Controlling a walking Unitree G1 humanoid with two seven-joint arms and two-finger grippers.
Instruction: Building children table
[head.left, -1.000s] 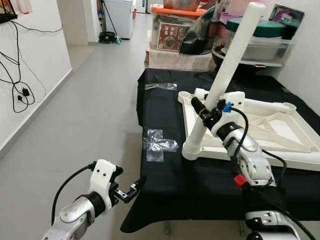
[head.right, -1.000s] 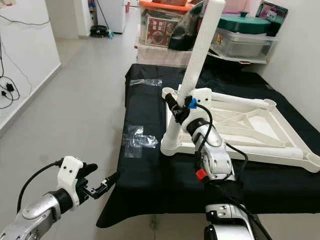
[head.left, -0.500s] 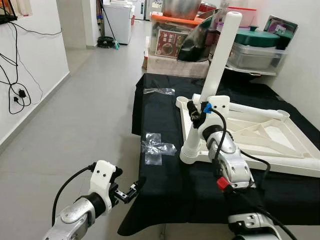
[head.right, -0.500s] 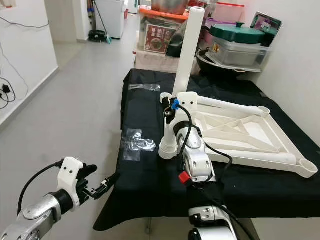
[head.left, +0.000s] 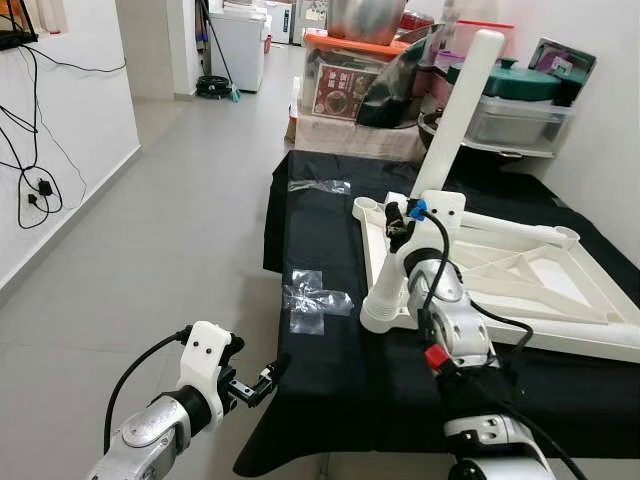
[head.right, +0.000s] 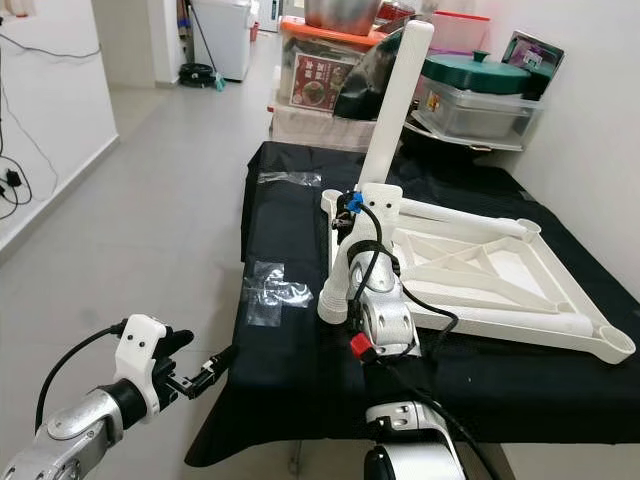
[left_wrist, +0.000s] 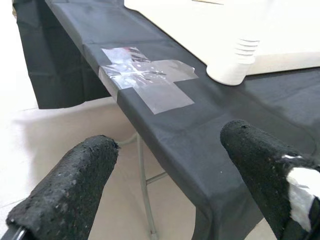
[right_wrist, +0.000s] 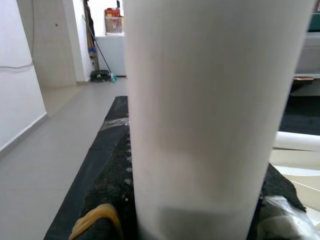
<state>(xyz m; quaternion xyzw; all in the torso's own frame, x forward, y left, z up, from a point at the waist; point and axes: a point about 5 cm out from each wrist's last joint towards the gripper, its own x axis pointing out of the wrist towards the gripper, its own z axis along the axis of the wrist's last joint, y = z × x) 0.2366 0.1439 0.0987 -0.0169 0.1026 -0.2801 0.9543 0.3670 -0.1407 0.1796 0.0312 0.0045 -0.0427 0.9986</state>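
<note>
A white children's tabletop (head.left: 560, 285) lies upside down on a table covered in black cloth (head.left: 330, 370). A long white table leg (head.left: 450, 130) stands tilted up and to the right, its ribbed lower end (left_wrist: 232, 62) at the tabletop's near-left corner. My right gripper (head.left: 400, 222) is shut on the leg's lower half. In the right wrist view the leg (right_wrist: 215, 115) sits between the black pads (right_wrist: 107, 200). My left gripper (head.left: 262, 380) hangs open and empty, low by the table's near-left corner, off the cloth edge (left_wrist: 167, 140).
Two clear plastic sheets lie on the cloth, one near (head.left: 315, 298) and one far (head.left: 320, 186). Storage boxes, pots and a green-lidded container (head.left: 520, 85) crowd the far end. Cables (head.left: 35, 190) hang on the left wall. Bare grey floor (head.left: 170, 230) runs along the table's left.
The view has shifted a little. The leg swung from a strong rightward lean to nearly upright, then back to a milder lean, my right gripper still holding it. My left gripper stayed put.
</note>
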